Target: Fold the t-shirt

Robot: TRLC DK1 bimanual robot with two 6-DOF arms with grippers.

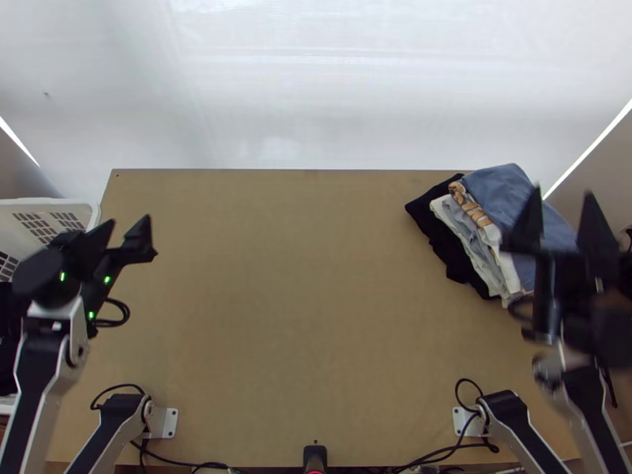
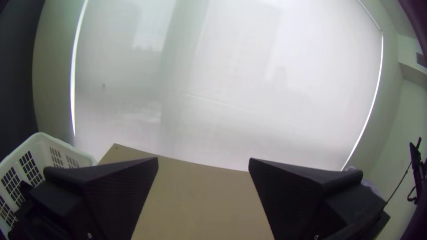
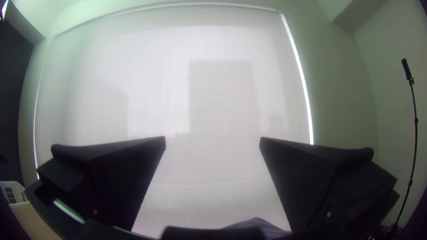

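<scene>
A pile of folded garments lies at the table's far right corner, black, white, grey and blue cloth stacked on each other; which one is the t-shirt I cannot tell. My right gripper stands open over the pile's right side, hiding part of the blue cloth. At the table's left edge, beside the basket, is my left gripper, open with nothing between its fingers. The left wrist view shows the left gripper with its fingers wide apart. In the right wrist view the right gripper is likewise spread and holds nothing.
A white basket stands off the table's left edge, partly behind the left arm. The brown tabletop stretches between the two arms. Black cables lie along the near edge, around the arm bases. A pale blind hangs beyond the far edge.
</scene>
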